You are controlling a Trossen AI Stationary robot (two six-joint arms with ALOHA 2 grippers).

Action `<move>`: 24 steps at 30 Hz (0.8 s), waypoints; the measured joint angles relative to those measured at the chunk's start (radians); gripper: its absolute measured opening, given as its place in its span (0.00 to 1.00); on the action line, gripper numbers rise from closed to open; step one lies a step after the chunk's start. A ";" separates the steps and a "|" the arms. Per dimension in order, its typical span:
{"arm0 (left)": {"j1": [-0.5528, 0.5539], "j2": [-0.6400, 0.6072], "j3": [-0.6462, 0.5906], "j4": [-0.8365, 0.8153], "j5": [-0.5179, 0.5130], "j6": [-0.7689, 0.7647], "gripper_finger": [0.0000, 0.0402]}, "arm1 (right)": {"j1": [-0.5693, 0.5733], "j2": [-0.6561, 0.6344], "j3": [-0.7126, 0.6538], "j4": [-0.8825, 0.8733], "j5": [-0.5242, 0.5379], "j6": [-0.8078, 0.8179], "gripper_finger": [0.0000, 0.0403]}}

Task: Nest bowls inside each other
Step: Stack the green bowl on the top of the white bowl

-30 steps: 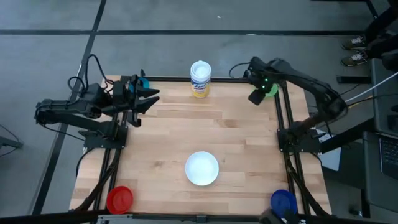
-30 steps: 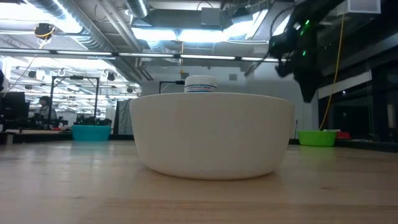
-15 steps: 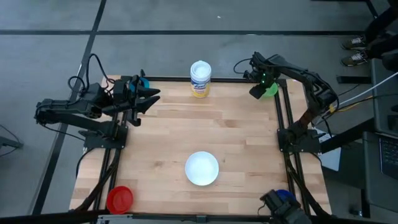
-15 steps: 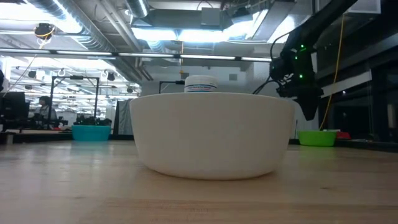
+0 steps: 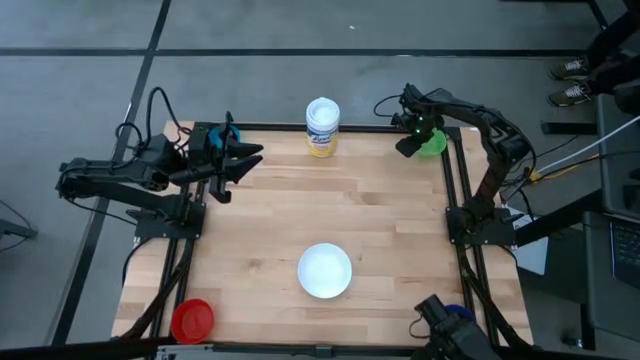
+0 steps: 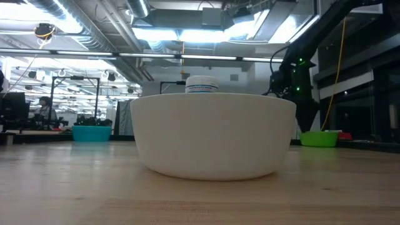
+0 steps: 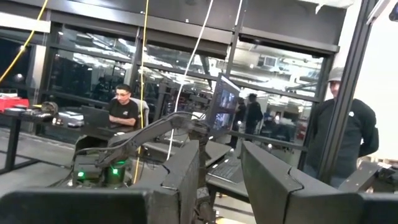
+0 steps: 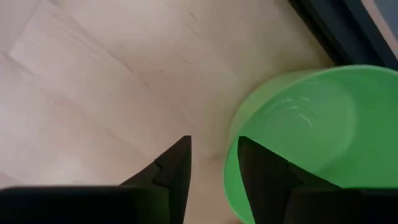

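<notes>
The white bowl (image 5: 325,270) stands on its base near the table's middle front and fills the low view (image 6: 212,134). A green bowl (image 5: 434,144) (image 8: 305,130) sits at the far right corner. My right gripper (image 5: 408,146) (image 8: 214,155) hangs open over it, pointing down; one finger is over the bowl's left rim and the other over bare wood. The teal bowl (image 5: 229,132) (image 6: 92,133) sits at the far left, partly under my left gripper (image 5: 248,158) (image 7: 221,168), which is raised, open and has nothing in it. A red bowl (image 5: 192,320) and a blue bowl (image 5: 460,318) stand at the near corners.
A white-and-yellow canister (image 5: 322,127) stands at the far edge's middle. A black frame rail (image 8: 339,31) runs just beyond the green bowl. A dark device (image 5: 432,318) partly covers the blue bowl. Bare wood (image 5: 330,200) lies between the bowls. People sit and stand in the room beyond.
My right gripper has come down toward the green bowl and shifted a little toward the table's far edge, still pointing down. The bowls have stayed where they were.
</notes>
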 joint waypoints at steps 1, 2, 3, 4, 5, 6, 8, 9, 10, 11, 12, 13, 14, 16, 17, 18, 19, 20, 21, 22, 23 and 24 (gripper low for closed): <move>0.000 0.000 0.000 0.003 0.000 -0.001 0.29 | -0.002 0.006 0.000 0.003 0.000 0.000 0.32; 0.000 0.000 0.000 0.004 0.000 -0.002 0.29 | -0.003 0.011 0.000 0.005 0.000 0.000 0.31; 0.000 0.000 0.000 0.010 0.000 -0.002 0.29 | -0.005 0.018 0.000 0.005 0.001 0.000 0.30; 0.000 0.000 0.000 0.017 0.000 -0.002 0.29 | -0.006 0.026 0.000 0.005 0.002 0.000 0.28; 0.000 -0.001 0.000 0.023 0.000 -0.002 0.29 | -0.007 0.034 0.000 0.005 0.009 0.001 0.26; 0.000 -0.001 0.000 0.027 0.000 -0.002 0.29 | -0.007 0.041 0.000 0.005 0.018 0.003 0.23; 0.000 -0.001 0.000 0.026 0.000 -0.002 0.29 | -0.007 0.054 0.000 0.006 0.041 0.004 0.16; 0.000 -0.001 0.000 0.025 0.000 -0.002 0.29 | -0.007 0.058 0.000 0.007 0.055 0.004 0.12; 0.000 -0.001 0.000 0.025 0.000 -0.002 0.29 | -0.007 0.059 0.000 0.005 0.061 0.005 0.07; 0.000 -0.001 0.000 0.026 0.000 -0.003 0.29 | -0.007 0.057 0.000 -0.001 0.064 0.007 0.04; 0.000 -0.001 0.000 0.026 0.001 -0.005 0.29 | -0.003 0.055 0.000 -0.004 0.063 0.009 0.03; 0.000 -0.001 0.000 0.025 0.003 -0.008 0.29 | 0.004 0.053 0.000 -0.007 0.063 0.015 0.03; 0.000 -0.001 0.000 0.025 0.007 -0.010 0.29 | 0.016 0.047 0.000 -0.018 0.064 0.015 0.02; 0.000 -0.001 0.000 0.025 0.015 -0.008 0.29 | 0.054 0.019 0.000 -0.056 0.036 0.014 0.02; 0.000 -0.001 0.000 0.025 0.018 -0.004 0.29 | 0.081 -0.001 0.000 -0.079 0.006 0.015 0.01; 0.000 -0.001 0.000 0.025 0.021 0.003 0.29 | 0.115 -0.025 0.000 -0.098 -0.021 0.019 0.01; 0.000 -0.001 0.000 0.024 0.022 0.009 0.29 | 0.155 -0.057 0.000 -0.113 -0.044 0.026 0.01; 0.000 -0.001 0.000 0.024 0.023 0.015 0.29 | 0.203 -0.095 0.000 -0.124 -0.058 0.041 0.01; 0.000 -0.001 0.000 0.023 0.023 0.022 0.29 | 0.257 -0.138 0.000 -0.133 -0.067 0.057 0.01; 0.000 -0.001 0.000 0.020 0.023 0.029 0.29 | 0.310 -0.179 0.000 -0.141 -0.081 0.077 0.01; 0.000 -0.001 0.000 0.016 0.023 0.033 0.29 | 0.367 -0.220 0.000 -0.150 -0.103 0.104 0.01; 0.000 -0.001 0.000 0.013 0.023 0.038 0.29 | 0.425 -0.257 0.000 -0.157 -0.134 0.128 0.01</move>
